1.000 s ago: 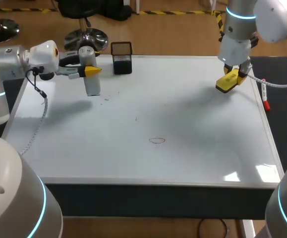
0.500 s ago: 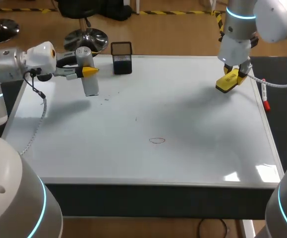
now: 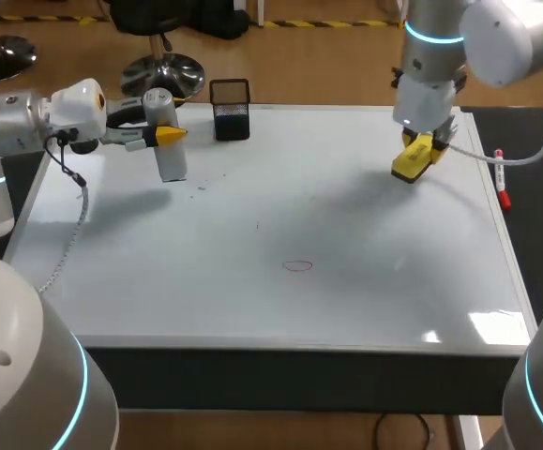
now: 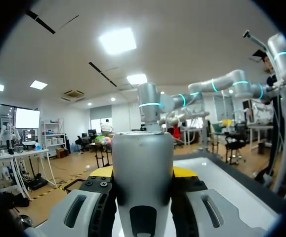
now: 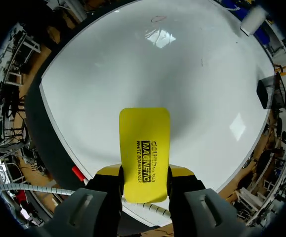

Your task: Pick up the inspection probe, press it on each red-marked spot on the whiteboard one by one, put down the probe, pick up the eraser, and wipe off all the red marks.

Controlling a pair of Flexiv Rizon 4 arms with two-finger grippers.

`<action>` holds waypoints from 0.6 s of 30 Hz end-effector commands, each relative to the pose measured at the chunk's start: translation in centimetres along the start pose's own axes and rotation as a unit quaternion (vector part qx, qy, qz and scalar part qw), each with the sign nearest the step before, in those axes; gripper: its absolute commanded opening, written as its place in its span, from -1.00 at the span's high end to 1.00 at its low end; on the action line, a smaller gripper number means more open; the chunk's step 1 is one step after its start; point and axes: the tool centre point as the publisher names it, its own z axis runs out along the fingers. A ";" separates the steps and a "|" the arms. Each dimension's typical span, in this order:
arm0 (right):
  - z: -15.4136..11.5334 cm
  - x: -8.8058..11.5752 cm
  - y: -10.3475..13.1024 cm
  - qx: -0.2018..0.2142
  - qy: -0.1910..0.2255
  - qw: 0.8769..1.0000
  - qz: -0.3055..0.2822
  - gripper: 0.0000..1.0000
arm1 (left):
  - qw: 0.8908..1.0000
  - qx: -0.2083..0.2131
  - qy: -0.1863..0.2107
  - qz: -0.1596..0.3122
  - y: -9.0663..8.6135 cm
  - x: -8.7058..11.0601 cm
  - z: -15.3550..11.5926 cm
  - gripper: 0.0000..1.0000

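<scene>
My left gripper is shut on the grey cylindrical inspection probe, which stands upright near the whiteboard's far left corner; in the left wrist view the probe fills the space between the fingers. My right gripper is shut on the yellow eraser, held above the far right part of the whiteboard. In the right wrist view the eraser juts out ahead of the fingers over the white surface. One red mark, a small oval, lies near the board's middle, and shows ahead of the eraser as a red mark.
A black mesh pen holder stands at the far edge, just right of the probe. A red-capped marker lies on the dark strip to the right of the board. A white cable hangs from my left arm over the board's left side.
My right arm has carried the eraser leftward. The left arm with the probe drew back a little to the left earlier and now holds still.
</scene>
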 end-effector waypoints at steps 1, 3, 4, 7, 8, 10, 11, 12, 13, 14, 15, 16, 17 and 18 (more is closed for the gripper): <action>-1.3 0.9 3.4 0.023 -0.012 0.999 -0.021 1.00 | 1.000 0.000 -0.002 0.001 -0.1 0.1 0.0 1.00; -1.5 1.0 5.7 0.022 -0.016 0.999 -0.036 1.00 | 1.000 0.000 -0.002 0.001 -0.1 0.1 0.0 1.00; -1.6 1.0 6.9 0.026 -0.016 0.999 -0.043 1.00 | 1.000 0.000 -0.002 0.001 -0.1 0.1 0.0 1.00; -1.6 1.0 10.4 0.026 -0.023 0.997 -0.066 1.00 | 1.000 0.000 -0.002 0.001 -0.1 0.1 0.0 1.00; -1.7 1.0 11.5 0.027 -0.025 0.997 -0.073 1.00 | 1.000 0.000 -0.002 0.001 -0.1 0.1 0.0 1.00; -1.7 1.0 13.6 0.025 -0.031 0.995 -0.086 1.00 | 1.000 0.000 -0.002 0.001 -0.1 0.1 0.0 1.00; -1.8 1.0 14.6 0.018 -0.042 0.995 -0.092 1.00 | 1.000 0.000 -0.002 0.001 -0.1 0.1 0.0 1.00; -2.0 0.9 15.7 0.017 -0.044 0.994 -0.102 1.00 | 1.000 0.000 -0.002 0.001 -0.1 0.1 0.0 1.00; -2.1 0.8 16.6 0.020 -0.043 0.993 -0.106 1.00 | 1.000 0.000 -0.002 0.001 -0.1 0.1 0.0 1.00; -2.2 0.8 17.5 0.018 -0.048 0.993 -0.110 1.00 | 1.000 0.000 -0.002 0.001 -0.1 0.1 0.0 1.00; -2.3 0.7 18.4 0.012 -0.054 0.992 -0.116 1.00 | 1.000 0.000 -0.002 0.001 -0.1 0.1 0.0 1.00; -2.4 0.6 19.3 0.009 -0.061 0.991 -0.121 1.00 | 1.000 0.000 -0.002 0.001 -0.1 0.1 0.0 1.00; -2.6 0.4 20.2 0.005 -0.068 0.990 -0.125 1.00 | 1.000 0.000 -0.002 0.001 -0.1 0.1 0.0 1.00; -2.6 0.2 21.1 0.006 -0.067 0.989 -0.133 1.00 | 1.000 0.000 -0.002 0.001 -0.1 0.1 0.0 1.00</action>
